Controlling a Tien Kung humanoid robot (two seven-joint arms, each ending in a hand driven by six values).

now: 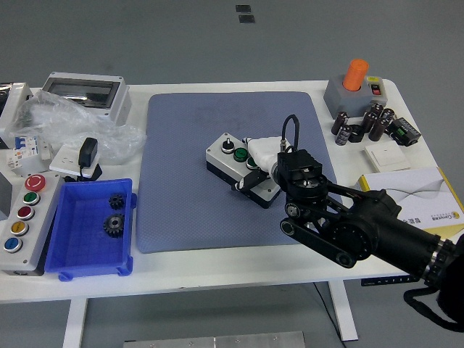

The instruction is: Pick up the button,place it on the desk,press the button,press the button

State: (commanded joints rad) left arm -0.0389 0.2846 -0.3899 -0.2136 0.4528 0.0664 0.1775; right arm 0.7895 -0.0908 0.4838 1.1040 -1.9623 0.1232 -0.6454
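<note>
A small grey button box point(232, 156) with a black base lies tilted on the blue-grey mat point(188, 188), near its middle. Its top shows a black knob point(225, 144) and a green button point(240, 154). My right hand point(262, 165) comes in from the lower right and rests over the box's right end, white fingers curled down on it beside the green button. That end of the box is partly hidden under the hand. The left arm does not show.
A blue bin point(90, 232) with two black gears sits at the mat's left. A long multi-button panel point(22, 217) lies at the far left. A grey box with an orange cylinder point(355, 87), dark capacitors point(362, 125) and a booklet point(409, 192) stand at the right.
</note>
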